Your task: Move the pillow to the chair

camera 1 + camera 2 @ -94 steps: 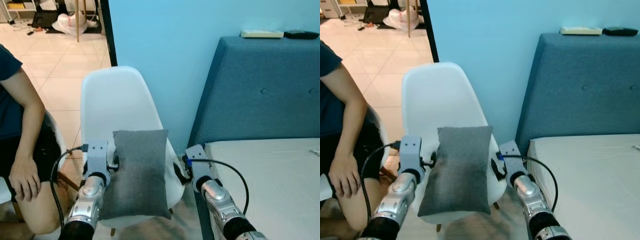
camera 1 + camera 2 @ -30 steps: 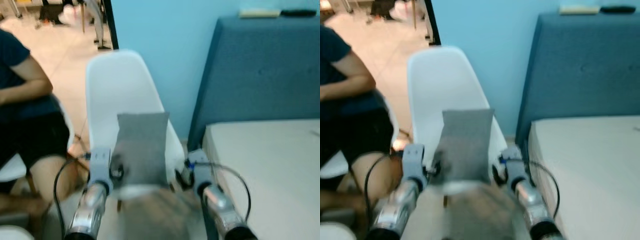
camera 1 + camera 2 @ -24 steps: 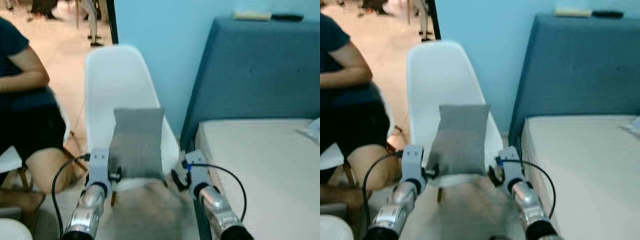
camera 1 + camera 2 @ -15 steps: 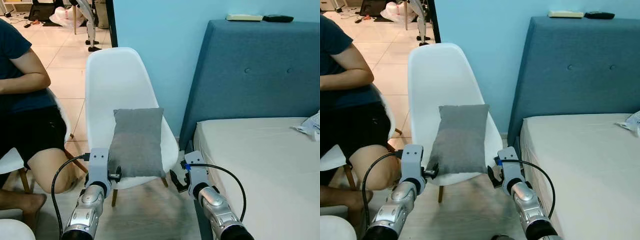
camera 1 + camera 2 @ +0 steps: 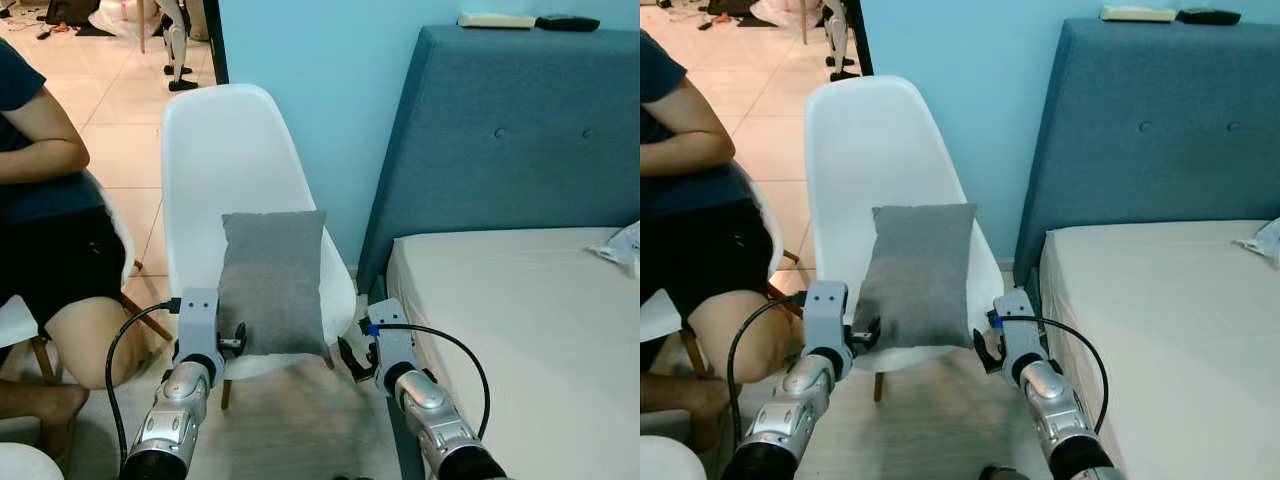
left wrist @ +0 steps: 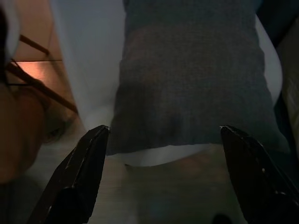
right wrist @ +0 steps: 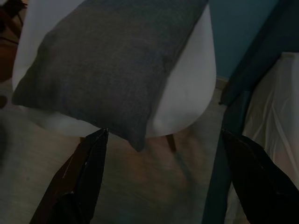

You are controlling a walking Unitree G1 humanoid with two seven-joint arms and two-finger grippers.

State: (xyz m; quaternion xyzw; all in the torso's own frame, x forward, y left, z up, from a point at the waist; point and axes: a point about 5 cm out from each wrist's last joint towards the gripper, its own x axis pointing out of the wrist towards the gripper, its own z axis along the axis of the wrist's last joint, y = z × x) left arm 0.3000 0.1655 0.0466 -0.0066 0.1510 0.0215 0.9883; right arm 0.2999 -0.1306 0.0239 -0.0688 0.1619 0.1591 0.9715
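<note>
The grey pillow lies on the seat of the white chair, its top edge leaning on the backrest. My left gripper hovers just off the pillow's lower left corner, and my right gripper is by the seat's front right edge. In the left wrist view the left gripper is open, fingers spread wide, with the pillow beyond them. The right gripper is open too, facing the pillow and the chair's rim. Neither gripper touches the pillow.
A person sits on another chair at the left, knee close to my left arm. The bed's mattress and blue headboard fill the right side. Two remotes lie on the headboard's top. Wooden floor lies under the chair.
Three seconds ago the pillow already lay between my two grippers on the seat. Now it still rests on the chair and both grippers are drawn back off it. The camera has backed away.
</note>
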